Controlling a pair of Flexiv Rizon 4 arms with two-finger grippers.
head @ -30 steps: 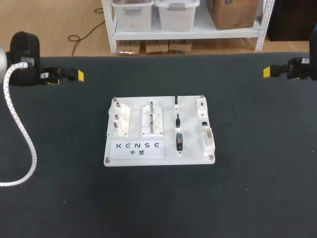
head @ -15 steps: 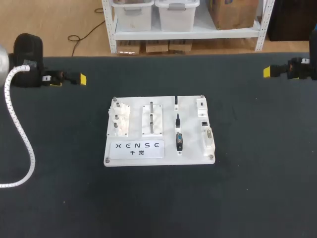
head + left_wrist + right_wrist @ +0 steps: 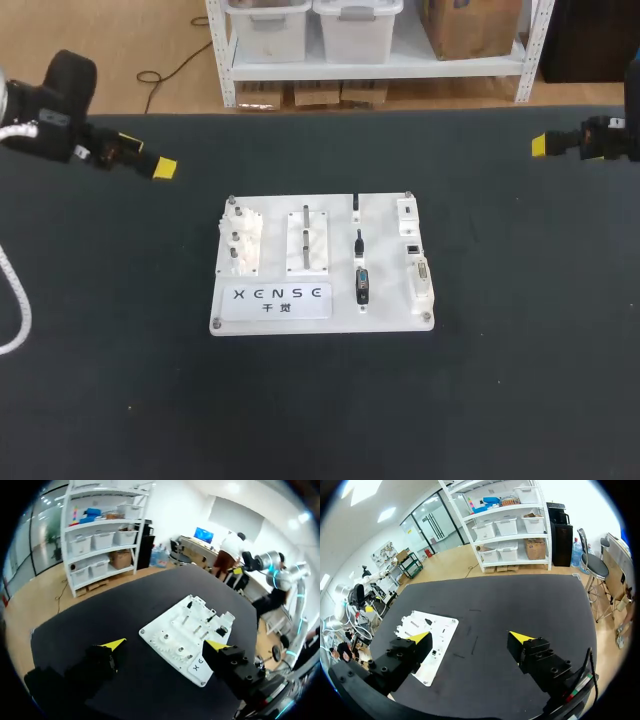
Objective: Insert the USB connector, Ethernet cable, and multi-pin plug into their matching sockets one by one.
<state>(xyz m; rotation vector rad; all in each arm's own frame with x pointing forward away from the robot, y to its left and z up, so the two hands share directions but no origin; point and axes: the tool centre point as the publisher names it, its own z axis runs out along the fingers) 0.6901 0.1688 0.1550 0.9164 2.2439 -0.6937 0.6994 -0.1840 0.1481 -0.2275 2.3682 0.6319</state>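
Left wrist view: socket board (image 3: pixel 150 631) lies ahead of left claw (image 3: pixel 165 644)

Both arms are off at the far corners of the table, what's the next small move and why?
Probably swing the left gripper toward the far-left corner of the board. It and the right gripper are open and hold nothing, and the USB connector lies apart from its socket, not yet inserted.
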